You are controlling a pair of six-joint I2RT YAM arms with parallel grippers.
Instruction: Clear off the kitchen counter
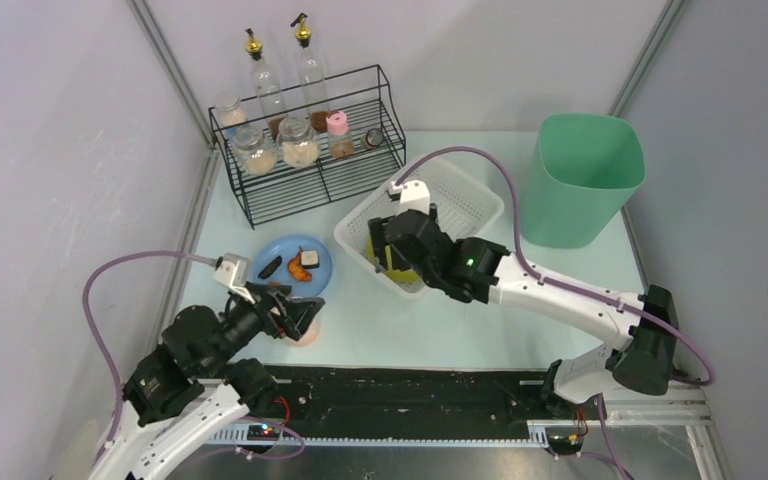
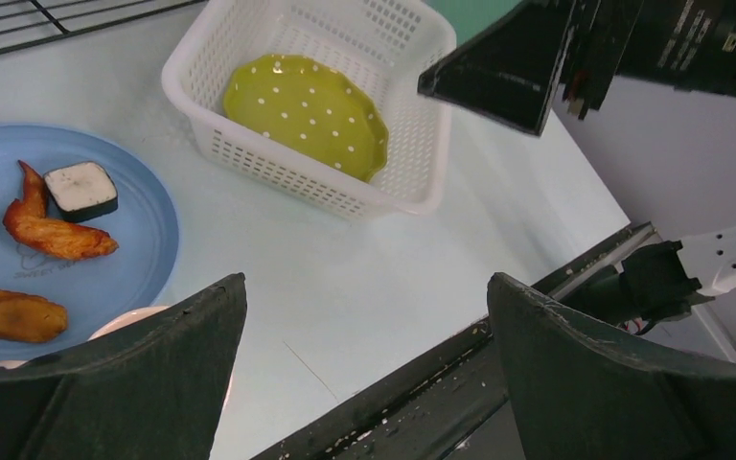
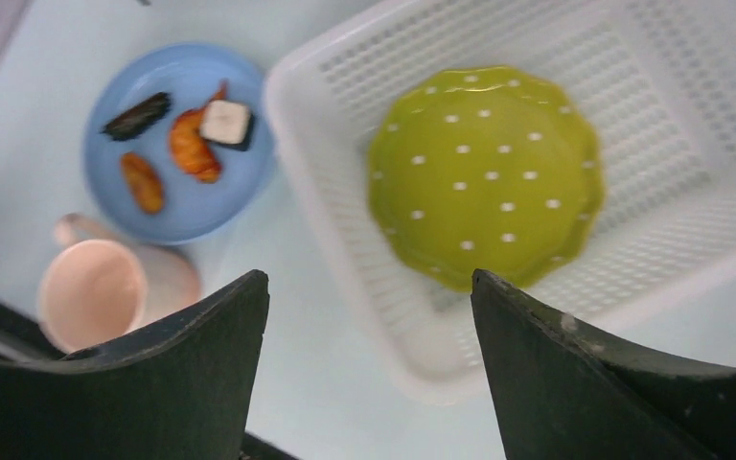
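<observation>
— Where is the kitchen counter [image 1: 410, 320]?
— Pale mint, filling the overhead frame's centre.
— And the grippers?
— Left gripper [image 2: 366, 287] and right gripper [image 3: 369, 287] are spread wide, holding nothing. The right wrist view shows the pink mug [image 3: 91, 292] whole, lower left; overhead it is mostly covered.

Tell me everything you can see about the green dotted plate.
The plate is yellow-green with small white dots, round with a scalloped rim, glossy, likely ceramic. It lies face up and empty in the white basket, seemingly a little tilted, its edge against one wall. The open right gripper hangs above it without touching.
</observation>
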